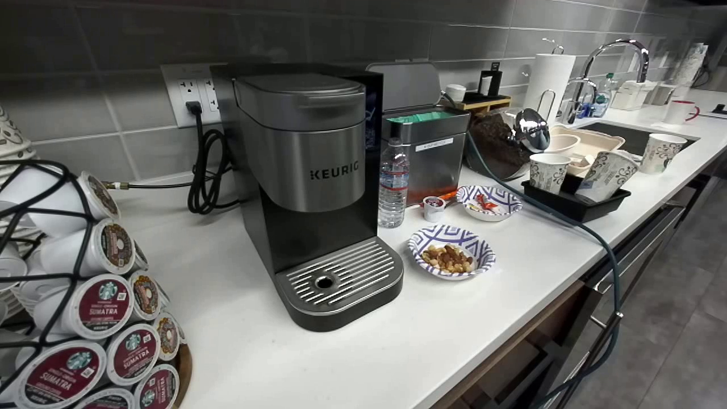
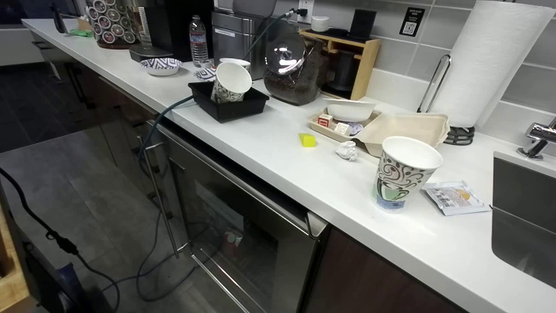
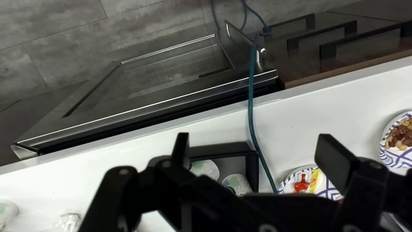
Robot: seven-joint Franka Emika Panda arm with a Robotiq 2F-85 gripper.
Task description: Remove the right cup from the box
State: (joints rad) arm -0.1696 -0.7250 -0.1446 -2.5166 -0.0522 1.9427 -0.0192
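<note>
Spread wide, the gripper (image 3: 252,149) is seen across the lower half of the wrist view, one finger left of centre, the other toward the right, with white counter (image 3: 296,125) and a teal hose (image 3: 251,103) showing through the gap. Just below the middle of that frame comes the black box (image 3: 253,168), its left end covered by the finger at left, its lower part by the gripper's dark body. Two paper cups (image 3: 206,169) are glimpsed inside, both partly hidden, both between the fingers across the frame and nearer the one at left; which is which cannot be told from there. At the right of the frame in an exterior view, the pair is laid plain: an upright cup (image 1: 549,175) is set in the box's left part, and there on the right is the tilted cup (image 1: 605,178), leaned with its rim raised to the upper right. Both are apart from the fingers. In an exterior view, near the upper middle, the white mouth of the tilted cup (image 2: 234,79) is turned to the front, and the upright one is mostly masked behind it. Beside the box in the wrist view, a patterned bowl (image 3: 287,184) with red and yellow packets (image 3: 301,186) is partly blocked by the gripper; another bowl (image 3: 400,160), with nuts (image 3: 398,137), is cut by the right edge. Right of centre in an exterior view a third cup (image 2: 406,174) is seen upright, a flat packet (image 2: 457,198) beside it.
</note>
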